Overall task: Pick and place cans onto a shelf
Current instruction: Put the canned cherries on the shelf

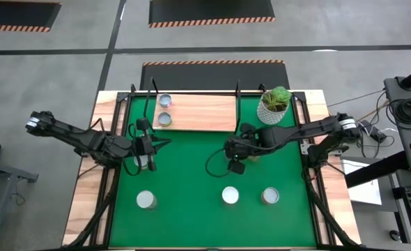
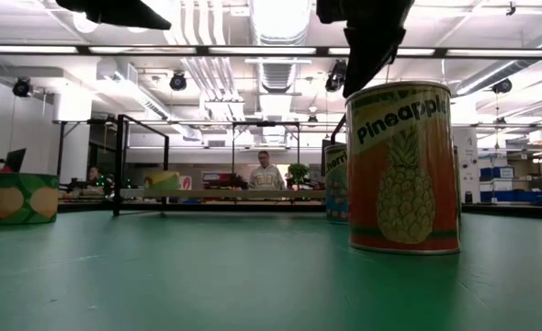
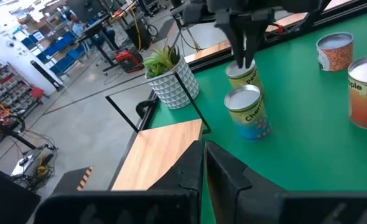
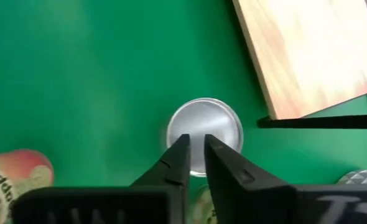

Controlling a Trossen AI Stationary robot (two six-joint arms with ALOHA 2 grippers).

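Right fingers [image 4: 178, 155]: mine are close together with only a thin slit between them, pinching nothing. They hang just above a can's silver top.
Can under me [image 4: 205, 127]: it stands upright on the green mat [image 1: 191, 174], just beside the near right corner of the shelf [image 1: 198, 113].
Left fingers [image 3: 193, 168]: pressed together and empty, over the left part of the mat, on the near side of the shelf.
Shelf: a light-wood board at the far edge of the mat, with black frame at its ends.
Cans on the shelf: two, at its left end, one farther [image 1: 165, 101] and one nearer [image 1: 164, 120].
Cans on the mat: three stand upright in a row near the near edge, at left [image 1: 146, 200], middle [image 1: 230, 196] and right [image 1: 270, 196].
Plant pot [image 1: 274, 106]: white, at the shelf's right end.
Table [image 1: 83, 209]: its wood shows around the mat.
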